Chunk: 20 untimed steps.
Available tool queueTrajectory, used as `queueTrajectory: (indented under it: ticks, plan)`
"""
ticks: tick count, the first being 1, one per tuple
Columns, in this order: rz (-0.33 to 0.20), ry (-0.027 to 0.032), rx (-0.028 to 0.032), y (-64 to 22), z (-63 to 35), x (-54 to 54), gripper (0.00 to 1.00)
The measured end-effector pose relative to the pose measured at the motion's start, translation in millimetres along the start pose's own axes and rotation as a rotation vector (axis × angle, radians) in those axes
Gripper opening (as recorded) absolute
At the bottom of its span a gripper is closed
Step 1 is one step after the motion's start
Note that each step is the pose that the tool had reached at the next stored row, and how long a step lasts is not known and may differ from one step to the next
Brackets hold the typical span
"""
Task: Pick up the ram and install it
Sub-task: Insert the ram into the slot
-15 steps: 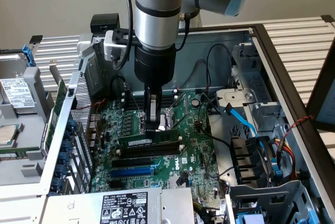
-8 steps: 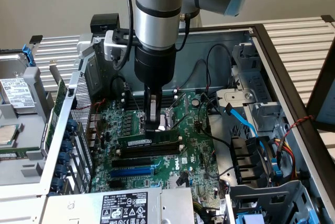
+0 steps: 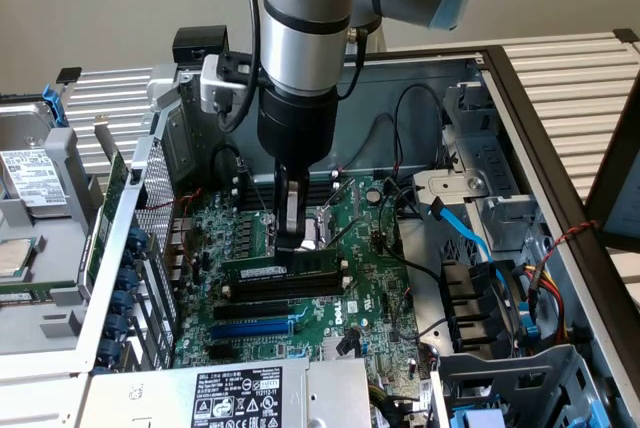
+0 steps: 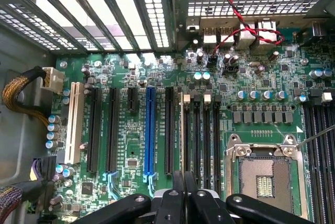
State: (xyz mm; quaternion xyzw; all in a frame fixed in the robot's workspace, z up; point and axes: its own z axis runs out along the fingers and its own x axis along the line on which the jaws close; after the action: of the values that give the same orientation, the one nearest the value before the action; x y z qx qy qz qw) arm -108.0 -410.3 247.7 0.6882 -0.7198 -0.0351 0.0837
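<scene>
soft, even light in the exterior view, with only faint shadows. in the wrist view, backlight glares white through the rear slot gaps.

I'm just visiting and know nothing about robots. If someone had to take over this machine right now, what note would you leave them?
Tool: closed on the ram, pinching it near its top edge.
Ram: standing on edge, lengthwise over the black memory slots beside the processor socket on the motherboard.
Done: the ram is picked up and sits in the tool, over the slots.
Left: in the wrist view those slots look empty, so the ram is not yet seated.
</scene>
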Motion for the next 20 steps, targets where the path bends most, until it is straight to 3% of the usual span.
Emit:
queueTrajectory:
  ticks: [20]
  plan:
    - [0.0,0.0,-0.0011,-7.0,-0.8,-1.1,0.12]
